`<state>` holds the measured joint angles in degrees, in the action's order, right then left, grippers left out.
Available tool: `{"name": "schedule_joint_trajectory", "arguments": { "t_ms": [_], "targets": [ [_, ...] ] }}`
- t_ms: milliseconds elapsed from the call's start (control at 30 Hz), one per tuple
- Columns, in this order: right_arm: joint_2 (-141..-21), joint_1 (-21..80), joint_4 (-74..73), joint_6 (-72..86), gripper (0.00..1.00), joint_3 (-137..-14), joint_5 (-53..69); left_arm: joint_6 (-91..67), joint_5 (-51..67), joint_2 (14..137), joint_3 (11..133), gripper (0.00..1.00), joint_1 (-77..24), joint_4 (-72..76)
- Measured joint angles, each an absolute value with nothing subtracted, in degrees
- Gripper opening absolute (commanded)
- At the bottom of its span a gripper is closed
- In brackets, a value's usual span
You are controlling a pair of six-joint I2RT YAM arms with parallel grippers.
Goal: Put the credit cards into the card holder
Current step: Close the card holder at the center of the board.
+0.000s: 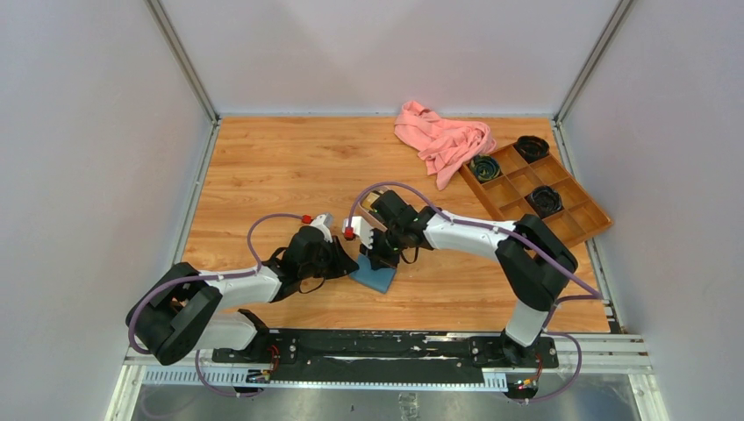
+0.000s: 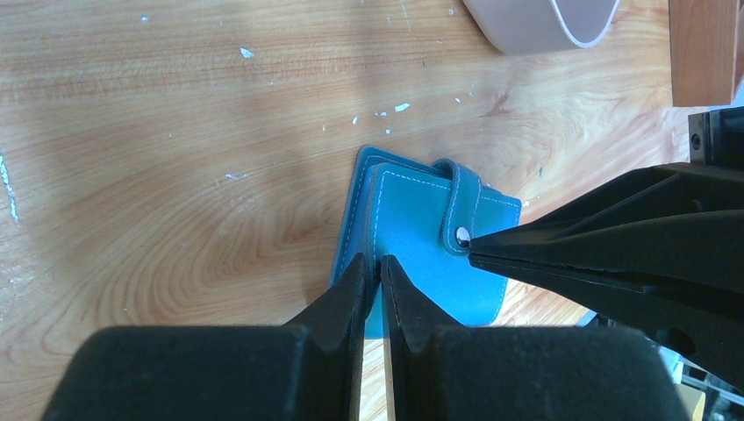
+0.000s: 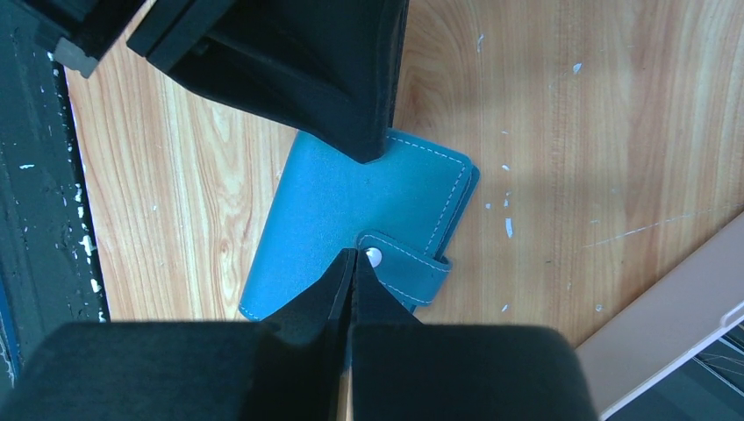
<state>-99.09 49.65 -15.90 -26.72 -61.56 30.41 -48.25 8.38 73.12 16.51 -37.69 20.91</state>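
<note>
Clutter is kept to the far right of the table (image 1: 289, 167): a pink cloth (image 1: 443, 140) beside a compartmented wooden box (image 1: 526, 184) holding dark round items (image 1: 544, 200), too small to identify. A pale tray rim (image 2: 535, 31) is cut off at the left wrist view's top edge. The card holder (image 2: 421, 254) lies closed at the near middle, its inside hidden, and is largely covered from above by both arms. Its cover edge is pinched by the nearly closed left fingers (image 2: 342, 303); the right fingers (image 3: 316, 294) are pressed together, tips at the snap button (image 3: 375, 256).
</note>
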Motion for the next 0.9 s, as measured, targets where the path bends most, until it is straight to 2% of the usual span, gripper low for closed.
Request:
{"name": "schedule_joint_trajectory", "arguments": {
  "t_ms": [900],
  "targets": [
    [-103.02, 49.93, -20.71, -24.75, 0.0, -65.56, 30.24, -48.23, 8.38, 73.12, 16.51, 0.1, -37.69, 20.88]
  ]
}}
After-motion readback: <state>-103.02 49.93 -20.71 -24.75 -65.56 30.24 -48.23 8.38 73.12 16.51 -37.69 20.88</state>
